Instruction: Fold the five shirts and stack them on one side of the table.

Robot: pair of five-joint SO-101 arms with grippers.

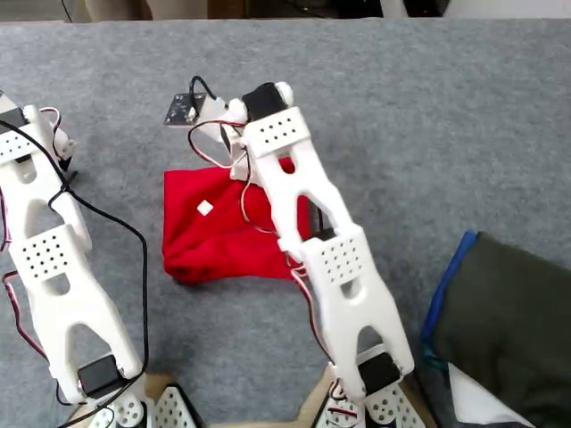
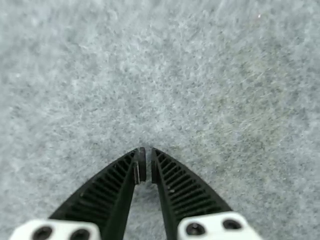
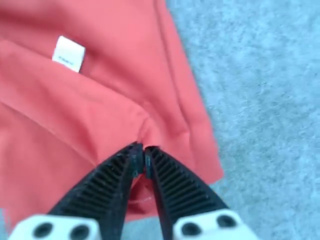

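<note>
Grey felt tabletop [image 1: 401,107], with 1 red shirt [image 1: 214,241] lying folded near its middle.
The right gripper [image 3: 143,152] has its jaws pinched together on a puckered fold of the red shirt, not far from the white label [image 3: 68,53]. The left gripper [image 2: 145,165] is closed on nothing, over bare felt. A dark green garment [image 1: 508,303] with a blue edge lies at the right side, well apart from the shirt.
</note>
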